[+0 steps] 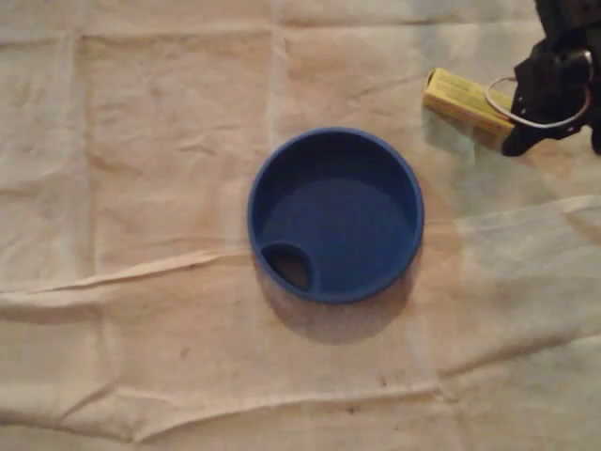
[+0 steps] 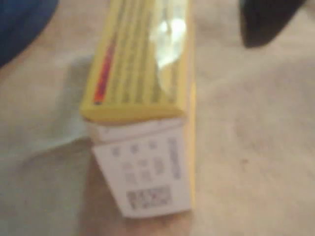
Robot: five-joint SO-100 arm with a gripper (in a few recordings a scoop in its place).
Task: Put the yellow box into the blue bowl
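A wrinkled beige cloth (image 1: 169, 188), creased with fold lines, spreads across the surface.

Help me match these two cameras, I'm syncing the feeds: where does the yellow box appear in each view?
Overhead view: the yellow cardboard box lies at the upper right, on the wrinkled cream cloth.
Wrist view: it runs down the centre, with its white barcoded end nearest the bottom edge.
Shared landmark: the round blue plastic bowl, in the centre of the overhead view and in the top-left corner of the wrist view.
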